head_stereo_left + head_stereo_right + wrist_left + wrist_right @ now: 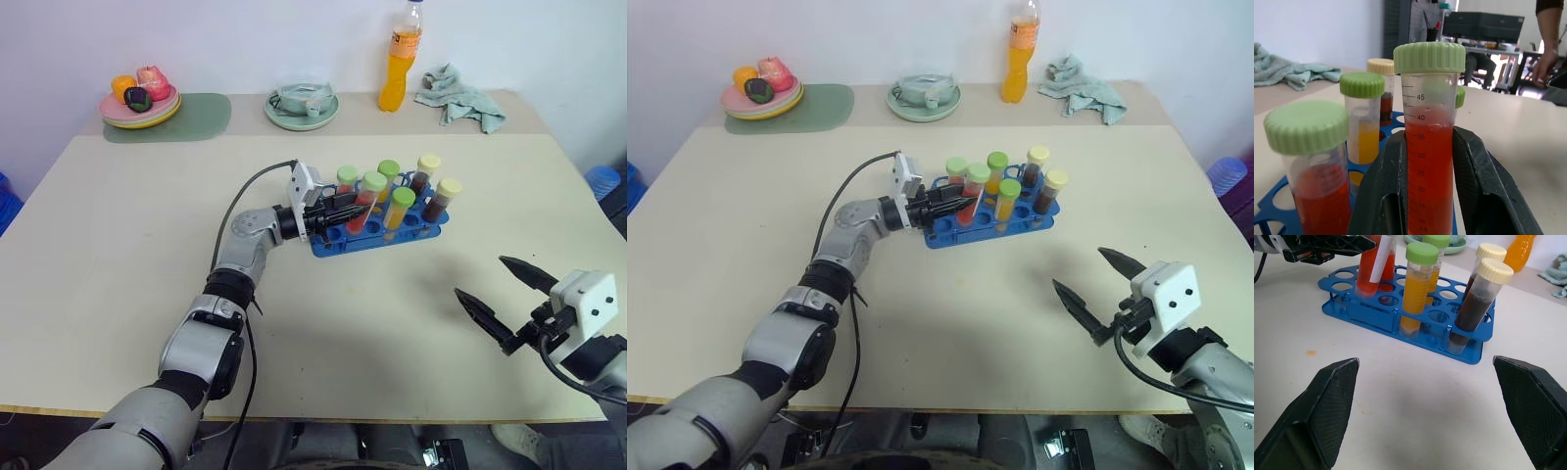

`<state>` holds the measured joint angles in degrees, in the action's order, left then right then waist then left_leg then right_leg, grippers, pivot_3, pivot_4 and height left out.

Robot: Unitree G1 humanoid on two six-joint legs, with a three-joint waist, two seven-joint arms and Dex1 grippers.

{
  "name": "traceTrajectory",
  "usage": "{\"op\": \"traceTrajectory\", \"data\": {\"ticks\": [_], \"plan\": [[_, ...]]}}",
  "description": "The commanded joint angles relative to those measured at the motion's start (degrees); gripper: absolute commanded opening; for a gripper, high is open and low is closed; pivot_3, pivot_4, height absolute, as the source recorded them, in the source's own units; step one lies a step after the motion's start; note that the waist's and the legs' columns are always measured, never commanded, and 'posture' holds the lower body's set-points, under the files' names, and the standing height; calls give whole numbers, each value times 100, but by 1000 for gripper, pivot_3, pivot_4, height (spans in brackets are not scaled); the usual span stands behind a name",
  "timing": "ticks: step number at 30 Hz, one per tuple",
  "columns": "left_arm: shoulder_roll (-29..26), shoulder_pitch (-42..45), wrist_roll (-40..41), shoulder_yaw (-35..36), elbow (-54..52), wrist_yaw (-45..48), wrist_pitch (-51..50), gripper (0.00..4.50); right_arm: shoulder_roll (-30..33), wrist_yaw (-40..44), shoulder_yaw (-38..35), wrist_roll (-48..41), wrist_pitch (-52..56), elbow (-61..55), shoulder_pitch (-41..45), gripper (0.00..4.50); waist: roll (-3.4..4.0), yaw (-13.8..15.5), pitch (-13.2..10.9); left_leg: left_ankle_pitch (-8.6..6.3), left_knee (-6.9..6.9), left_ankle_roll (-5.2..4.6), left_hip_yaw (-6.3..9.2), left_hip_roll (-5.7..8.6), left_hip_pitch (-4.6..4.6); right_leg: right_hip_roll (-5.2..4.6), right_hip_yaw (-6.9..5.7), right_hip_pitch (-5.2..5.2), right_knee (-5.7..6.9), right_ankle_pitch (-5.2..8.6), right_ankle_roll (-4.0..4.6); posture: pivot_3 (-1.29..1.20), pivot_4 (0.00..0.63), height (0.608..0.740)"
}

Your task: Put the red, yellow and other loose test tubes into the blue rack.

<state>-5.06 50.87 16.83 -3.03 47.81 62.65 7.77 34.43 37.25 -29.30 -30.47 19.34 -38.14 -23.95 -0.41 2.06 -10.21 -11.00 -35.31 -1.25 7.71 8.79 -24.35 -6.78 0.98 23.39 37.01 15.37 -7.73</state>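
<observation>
The blue rack (380, 233) stands mid-table and holds several capped test tubes of red, yellow (1418, 289) and dark brown (1473, 308) liquid. My left gripper (359, 209) reaches in from the rack's left end. It is shut on an upright red test tube (1429, 161) with a green cap (1429, 56), and its black fingers (1484, 186) press both sides of the tube. The tube's lower end sits down among the rack's holes. My right gripper (498, 294) hovers open near the table's front right, pointing at the rack with nothing between its fingers.
Along the back edge are a plate of fruit (139, 106) on a green mat (191, 117), a pale green dish (302, 108), an orange drink bottle (400, 59) and a teal cloth (460, 100). A person's arm (1547, 49) shows far behind the table.
</observation>
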Motion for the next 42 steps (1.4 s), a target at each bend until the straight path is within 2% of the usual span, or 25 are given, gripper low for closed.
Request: {"op": "traceTrajectory", "data": {"ticks": [1,5,6,11,17,21,26,30,36,42], "plan": [[-42,-113,-9,121,-12,33,29,2067,12,-73,40,21,-52,-126,120,4500,0,1,0,0,0,0,0,0,0,0,0,0,0,0,0,0,150,739],[-28,-267,62,140,-282,136,-106,4143,61,-72,53,19,-11,-100,211,4500,0,8,0,0,0,0,0,1,0,0,0,1,1,0,0,0,150,739],[-27,-322,77,136,-431,103,-167,4444,73,-58,51,14,-7,-83,231,4500,0,8,0,0,0,0,0,1,-1,1,0,1,1,0,0,0,150,739],[-126,-667,65,56,-1267,65,-304,4444,109,82,38,-1,-56,67,279,4500,0,10,0,0,-2,0,0,1,-2,0,0,0,1,0,-1,0,150,739],[-493,-1392,-233,181,-2501,-893,-428,4444,196,375,219,101,-208,571,558,4500,5,-30,3,0,1,0,0,-2,2,-1,4,2,3,-1,0,0,150,739],[-850,-1956,-148,312,-3120,-977,-275,4444,181,468,398,148,-312,1069,1002,4500,5,-29,3,0,0,1,0,-2,2,-1,4,1,4,-1,1,0,150,739],[-1492,-2854,172,484,-4262,-1002,-1063,4444,336,587,513,226,-281,1642,1442,4500,9,-6,5,0,1,1,0,-2,2,-1,5,2,4,-1,2,0,150,739],[-1973,-3671,390,807,-5041,-1027,-1211,4444,542,724,509,183,-230,1971,1717,4500,12,2,6,0,3,1,0,-2,2,-2,8,4,5,0,3,0,150,739],[-2372,-4615,669,1189,-6028,-1442,-1901,4444,781,775,420,87,67,2238,1958,4500,12,16,6,-2,2,2,0,-2,1,-5,12,2,0,4,11,0,150,739],[-2632,-5193,1039,1450,-6736,-1623,-2440,4444,971,901,148,102,144,2212,1769,4500,13,20,7,-8,5,13,0,-6,1,-4,13,3,1,12,25,0,150,739]]}}
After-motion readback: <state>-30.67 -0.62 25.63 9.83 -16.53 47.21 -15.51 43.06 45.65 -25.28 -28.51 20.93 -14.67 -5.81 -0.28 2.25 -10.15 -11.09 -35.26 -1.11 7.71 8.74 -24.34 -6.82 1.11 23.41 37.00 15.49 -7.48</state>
